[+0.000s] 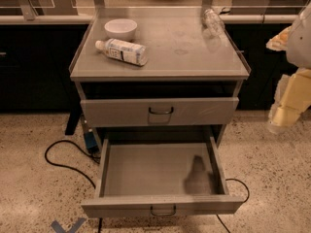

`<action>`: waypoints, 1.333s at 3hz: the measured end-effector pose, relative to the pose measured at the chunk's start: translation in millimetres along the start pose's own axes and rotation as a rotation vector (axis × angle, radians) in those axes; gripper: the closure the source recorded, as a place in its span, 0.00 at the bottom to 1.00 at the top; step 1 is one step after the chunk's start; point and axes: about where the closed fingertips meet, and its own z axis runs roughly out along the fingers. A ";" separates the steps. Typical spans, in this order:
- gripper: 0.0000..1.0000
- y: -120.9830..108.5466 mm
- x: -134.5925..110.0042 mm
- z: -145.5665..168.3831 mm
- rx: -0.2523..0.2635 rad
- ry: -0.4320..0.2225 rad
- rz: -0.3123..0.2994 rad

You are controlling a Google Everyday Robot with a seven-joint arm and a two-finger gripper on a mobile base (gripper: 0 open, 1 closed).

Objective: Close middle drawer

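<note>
I see middle drawer [121, 205] pulled far out, low at front of desk [194, 57]. Claw [284, 113] hangs at right edge of view, beside desk, well apart from drawer handle [163, 210]; it is open. On desk: white bowl [120, 28], labelled bottle [121, 51] lying flat.

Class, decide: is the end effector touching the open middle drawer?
Apart. The camera view shows the end effector hanging at the right edge, with bare floor between it and the middle drawer.
</note>
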 end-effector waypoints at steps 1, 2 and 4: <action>0.00 21.8 8.7 22.0 -0.031 -0.011 0.001; 0.00 40.7 23.6 48.1 -0.085 0.018 0.019; 0.00 55.0 23.5 61.9 -0.108 0.027 0.003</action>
